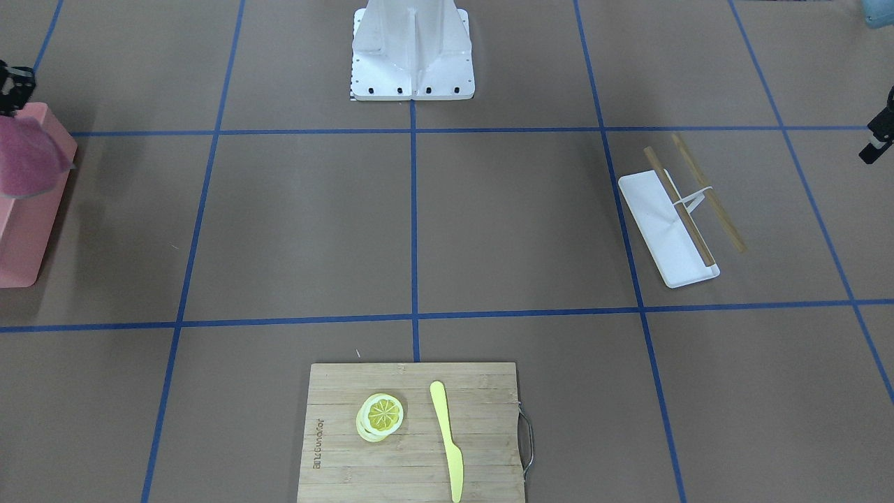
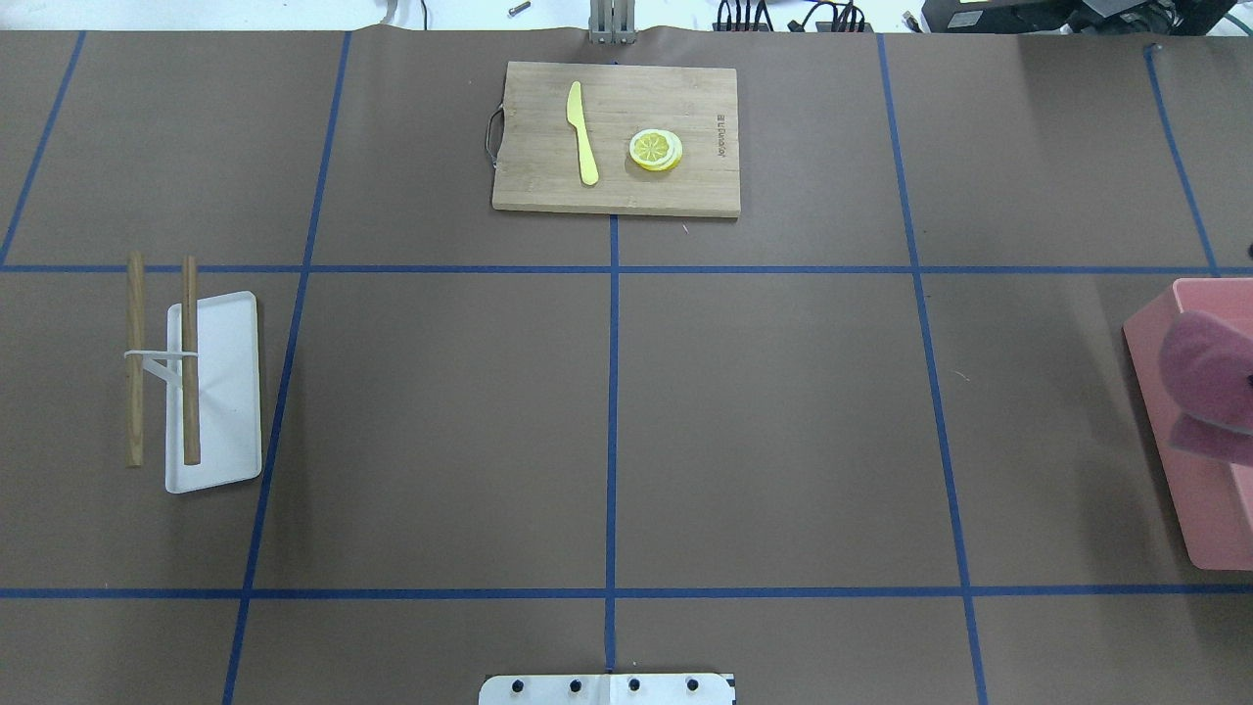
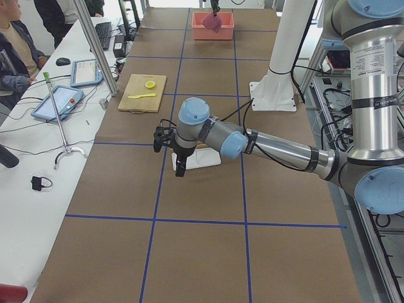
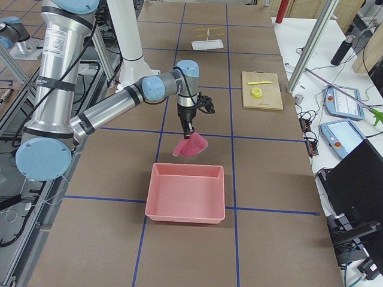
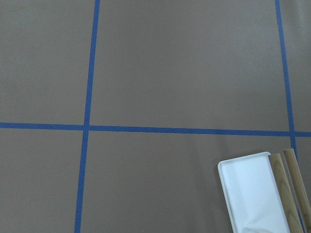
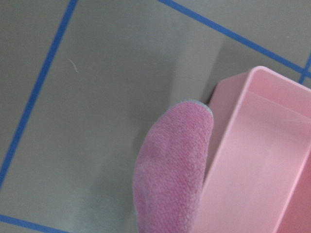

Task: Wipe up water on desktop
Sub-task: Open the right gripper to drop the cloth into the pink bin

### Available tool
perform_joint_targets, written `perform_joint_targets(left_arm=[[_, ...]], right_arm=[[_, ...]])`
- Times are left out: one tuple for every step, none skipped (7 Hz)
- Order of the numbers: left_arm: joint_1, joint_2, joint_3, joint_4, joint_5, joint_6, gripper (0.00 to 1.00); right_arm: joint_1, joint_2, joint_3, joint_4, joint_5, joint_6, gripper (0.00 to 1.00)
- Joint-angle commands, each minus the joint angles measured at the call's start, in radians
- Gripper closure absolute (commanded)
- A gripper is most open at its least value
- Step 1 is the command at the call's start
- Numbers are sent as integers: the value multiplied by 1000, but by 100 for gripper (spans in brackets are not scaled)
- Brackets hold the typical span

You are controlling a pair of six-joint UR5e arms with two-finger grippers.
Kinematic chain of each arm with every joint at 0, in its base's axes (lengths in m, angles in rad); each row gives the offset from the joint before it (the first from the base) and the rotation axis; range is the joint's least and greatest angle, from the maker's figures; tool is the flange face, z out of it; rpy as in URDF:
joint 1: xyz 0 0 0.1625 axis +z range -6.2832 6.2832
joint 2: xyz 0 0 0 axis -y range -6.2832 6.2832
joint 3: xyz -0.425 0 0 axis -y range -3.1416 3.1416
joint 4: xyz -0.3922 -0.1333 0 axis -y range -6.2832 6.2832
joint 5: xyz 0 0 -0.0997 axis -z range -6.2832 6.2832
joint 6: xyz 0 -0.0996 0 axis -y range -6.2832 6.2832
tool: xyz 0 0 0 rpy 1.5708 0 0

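Note:
The desktop [image 2: 783, 421] is a flat brown surface with blue tape lines; I see no water on it. My right gripper [image 4: 188, 130] is shut on a pink cloth [image 4: 191, 146] that hangs well above the desktop, over the near rim of a pink bin [image 4: 185, 191]. The cloth also shows in the right wrist view [image 6: 172, 170], in the overhead view [image 2: 1209, 377] and in the front-facing view [image 1: 24, 157]. My left gripper [image 3: 180, 168] hovers above the desktop next to a white tray [image 3: 205, 158]. I cannot tell whether it is open or shut.
A bamboo cutting board [image 2: 617, 191] with a lemon slice [image 2: 654, 150] and a yellow knife [image 2: 582, 132] lies at the far middle. The white tray [image 2: 230, 392] with two wooden sticks [image 2: 189, 362] lies on the left. The robot's base plate [image 1: 412, 63] stands at the table's near edge.

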Motion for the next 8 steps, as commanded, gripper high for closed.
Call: perform_joint_targets(left_arm=[[3, 1, -2, 1, 0, -5, 2], [3, -2, 0, 1, 0, -7, 2], [3, -2, -2, 1, 0, -8, 2], [3, -2, -2, 0, 0, -14, 2], [3, -2, 3, 0, 0, -14, 2], [0, 10, 21, -4, 2, 8, 2], [-3, 25, 24, -7, 9, 57, 2], [-7, 39, 41, -7, 15, 144, 2]], right_arm=[[268, -10, -47, -118, 13, -385, 100], [319, -12, -101, -111, 16, -449, 24], [343, -15, -138, -103, 26, -483, 0], [349, -12, -156, -102, 40, -489, 0], [355, -10, -158, -103, 45, -488, 0], [372, -13, -170, -103, 112, -488, 0], [387, -10, -223, -102, 188, -489, 0], [389, 3, -248, -87, 204, -480, 0]])
